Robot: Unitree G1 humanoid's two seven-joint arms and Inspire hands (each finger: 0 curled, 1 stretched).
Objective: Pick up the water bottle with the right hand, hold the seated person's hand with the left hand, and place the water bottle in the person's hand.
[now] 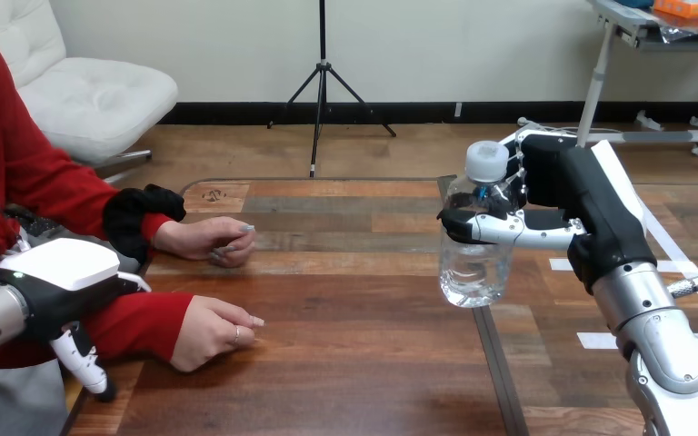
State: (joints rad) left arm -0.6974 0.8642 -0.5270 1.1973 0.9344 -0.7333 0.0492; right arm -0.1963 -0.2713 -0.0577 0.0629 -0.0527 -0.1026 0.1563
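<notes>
Right hand [509,222] clasping the water bottle [474,263], raised above the table [354,363] at right: pickup done, while the left hand [59,272], grasp indiscernible, sits near the person's nearer hand [214,331], hand-holding and handover still pending.

Pretty sure I'm in a lab or test room: white tape marks [600,340] on my wooden table [354,309], tripod [322,82] behind it.
</notes>
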